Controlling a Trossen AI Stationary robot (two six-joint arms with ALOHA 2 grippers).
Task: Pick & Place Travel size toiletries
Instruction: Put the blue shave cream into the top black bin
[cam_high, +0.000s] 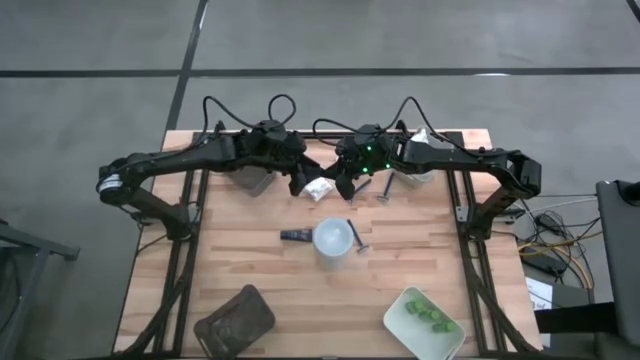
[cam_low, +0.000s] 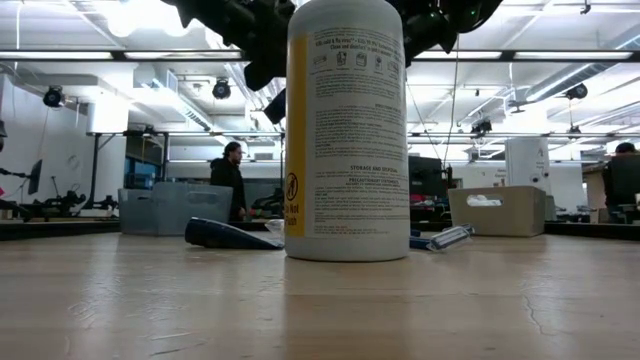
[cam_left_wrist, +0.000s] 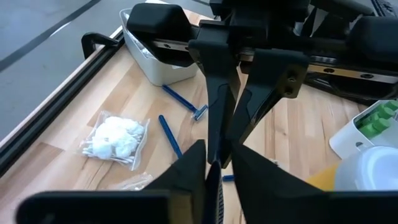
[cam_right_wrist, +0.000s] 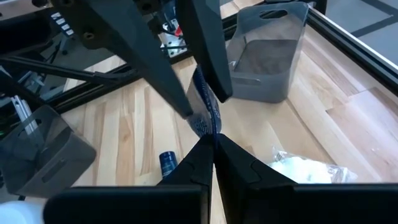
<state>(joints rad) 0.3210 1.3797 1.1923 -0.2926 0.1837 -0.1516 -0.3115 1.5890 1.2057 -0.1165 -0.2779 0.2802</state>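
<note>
The right gripper pinches one thin packet (cam_right_wrist: 208, 112); the bottle's (cam_low: 346, 130) label print is unreadable.

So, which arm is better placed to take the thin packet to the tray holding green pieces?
Right, probably: the right gripper pinches the thin packet, and that tray sits on its side, far from the left gripper.

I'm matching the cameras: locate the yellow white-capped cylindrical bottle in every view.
High view: yellow white-capped cylindrical bottle at table middle, seen cap-on.
Low view: centre foreground, filling the height.
Left wrist view: lower right corner.
Right wrist view: not clearly in it.
Shared landmark: short dark tube lying beside it.
</note>
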